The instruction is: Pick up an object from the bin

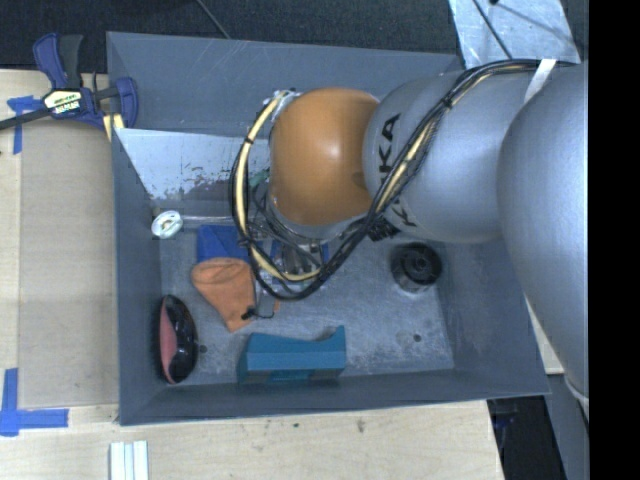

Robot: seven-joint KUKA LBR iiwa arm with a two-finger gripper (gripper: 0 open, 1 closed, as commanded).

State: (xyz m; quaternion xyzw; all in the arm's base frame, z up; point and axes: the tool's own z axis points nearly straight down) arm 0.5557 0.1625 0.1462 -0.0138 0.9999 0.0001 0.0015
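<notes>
My gripper (289, 258) is low in the middle of the bin, mostly hidden under the arm's orange cover and cables. Just to its left lies a crumpled orange soft thing (224, 285), touching or nearly touching the gripper's body. A flat blue thing (214, 240) lies behind the orange one, partly under the cables. In front of the gripper, a teal rectangular block (292, 354) rests along the bin's near wall.
A black and red computer mouse (176, 338) lies in the near left corner. A small white round thing (166, 225) sits by the left wall. A black round cap-like thing (415, 265) lies to the right of the gripper, under the arm.
</notes>
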